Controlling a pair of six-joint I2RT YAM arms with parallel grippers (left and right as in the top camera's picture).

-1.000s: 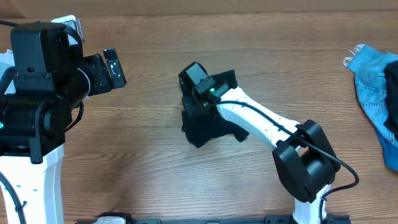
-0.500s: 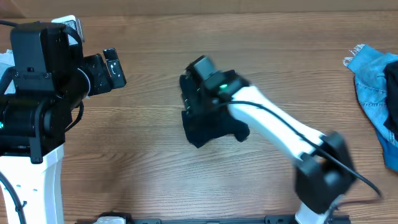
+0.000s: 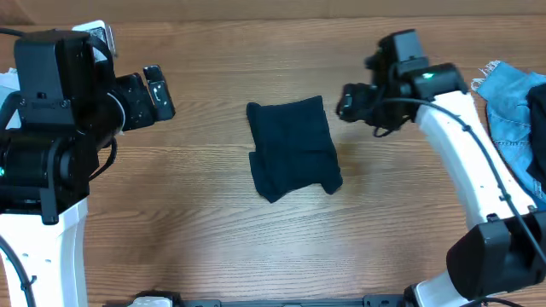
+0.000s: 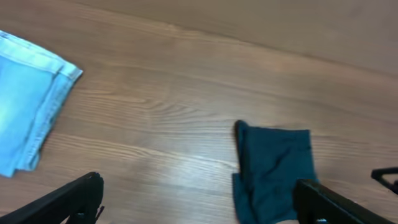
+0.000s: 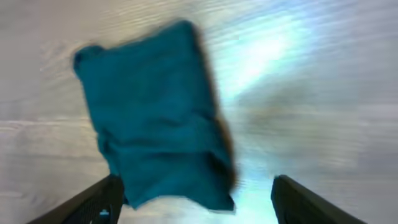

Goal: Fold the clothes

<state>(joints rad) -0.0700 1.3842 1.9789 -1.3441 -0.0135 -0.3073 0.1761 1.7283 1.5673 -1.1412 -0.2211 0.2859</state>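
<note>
Swung clear of one navy garment [image 3: 292,147], my right pincer [image 3: 345,101] gapes wide like my left pincer [image 3: 161,91], whose camera alone frames one pale denim piece [image 4: 31,106].

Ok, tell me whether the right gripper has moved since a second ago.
Yes. The right gripper left the navy garment, which lies unmoved, and swung right, toward the blue denim piece.

This looks like a robotics lab or test bench. A plain wood-grain surface [image 3: 213,247] carries two white-and-black robot arms, the left arm [image 3: 51,136] and the right arm [image 3: 469,158], mounted at its near edge. The room beyond is out of view.
</note>
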